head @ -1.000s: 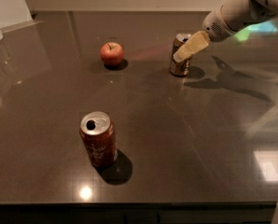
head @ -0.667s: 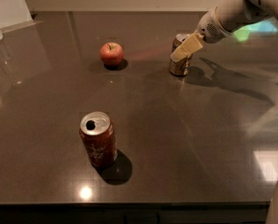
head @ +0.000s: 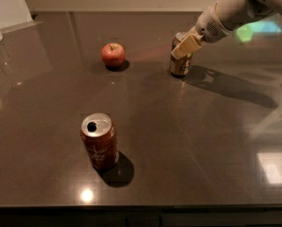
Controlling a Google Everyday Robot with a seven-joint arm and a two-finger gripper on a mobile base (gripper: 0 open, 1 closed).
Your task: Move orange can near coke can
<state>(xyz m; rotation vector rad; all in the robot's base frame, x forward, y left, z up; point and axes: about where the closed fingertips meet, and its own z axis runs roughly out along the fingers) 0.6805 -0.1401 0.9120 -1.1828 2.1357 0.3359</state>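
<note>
**Orange can at the gripper, coke can off at 7 o'clock**

Orange can (head: 180, 66) stands upright, long axis vertical, at about 1 o'clock on the dark table (head: 202, 141), far side. Gripper (head: 182, 47) sits against the can's upper part, at the rim and shoulder; the arm (head: 235, 11) reaches in from 2 o'clock. Cannot tell whether the gripper is clamped on the can or only set around it; the far side of the can is hidden.

Coke can (head: 99, 143) upright, opened top showing, near the front edge. From the orange can it lies at roughly 7 o'clock, well apart, with bare table between.

Apple (head: 113, 54) sits at 9 o'clock from the orange can, apart from it and off the straight line to the coke can.

Judgement: the grasp step is in hand; the carry has not begun. The move turns on that 7 o'clock bearing: towards the near edge and leftwards. The orange can should be kept upright and set down just short of the coke can, so as not to knock it.
</note>
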